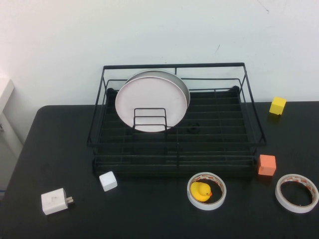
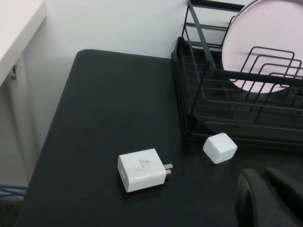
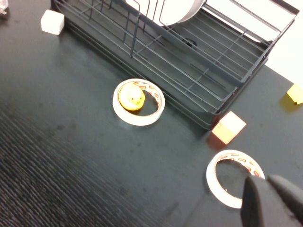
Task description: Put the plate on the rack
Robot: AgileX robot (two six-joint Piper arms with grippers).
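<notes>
Although neither arm is seen in the high view, each gripper is caught at the lower right corner of its own wrist view, cut off by the frame edge. The left gripper [image 2: 265, 201] is shown with its dark fingers clenched together on nothing, above the black table [image 1: 149, 219] near a white cube [image 1: 108, 180] and a white charger [image 1: 54, 201]. The right gripper [image 3: 269, 201] is likewise pressed closed and empty, hovering just beside a tape roll [image 3: 234, 177].

The plate [image 1: 149, 102], pale pink, is seen upright in the left half of the rack [image 1: 174, 144], at the centre of the high view, leaning back against a grey-white plate [image 1: 182, 84] of which only a crescent is visible. Its lower edge is partly screened by the small wire divider [image 1: 149, 119], and in both wrist views it is cropped by the upper frame edge.

At lower centre a yellow duck [image 1: 200, 191] is set inside a second tape roll [image 1: 207, 190]. An orange cube [image 1: 266, 165] lies just beside the rack's right front corner, and a yellow cube [image 1: 277, 105] is placed at the right, near the wall.
</notes>
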